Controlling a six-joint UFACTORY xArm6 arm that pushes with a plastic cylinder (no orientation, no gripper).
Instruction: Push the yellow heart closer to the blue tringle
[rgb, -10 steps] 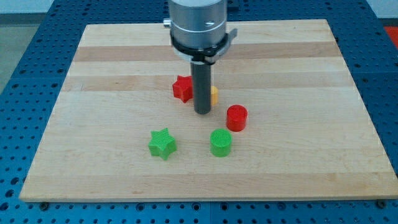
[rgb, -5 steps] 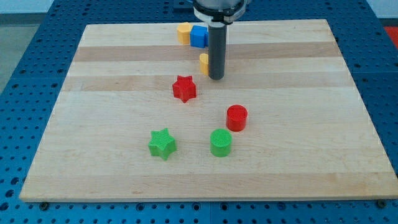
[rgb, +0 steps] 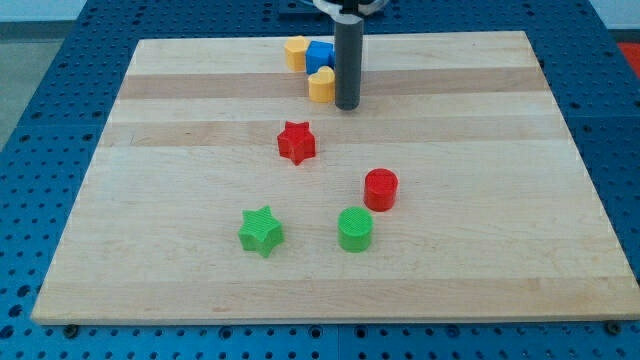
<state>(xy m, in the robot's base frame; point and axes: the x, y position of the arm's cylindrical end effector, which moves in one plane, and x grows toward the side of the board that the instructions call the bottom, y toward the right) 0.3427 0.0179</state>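
The rod stands upright near the view's top, and my tip (rgb: 348, 105) rests on the wooden board (rgb: 500, 200), bare and holding nothing, just to the view's right of the yellow heart (rgb: 321, 85). The yellow heart sits touching or nearly touching the blue block (rgb: 319, 56) just above it, whose shape is partly hidden by the rod, with another yellow block (rgb: 296, 51) to that block's left. I cannot tell which way the heart points or how its long axis lies.

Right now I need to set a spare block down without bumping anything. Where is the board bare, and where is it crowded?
Bare: the whole left side beside the red star and green star, and the right side past the red cylinder. Crowded: the top middle, where my tip stands beside the yellow heart, blue block and other yellow block.
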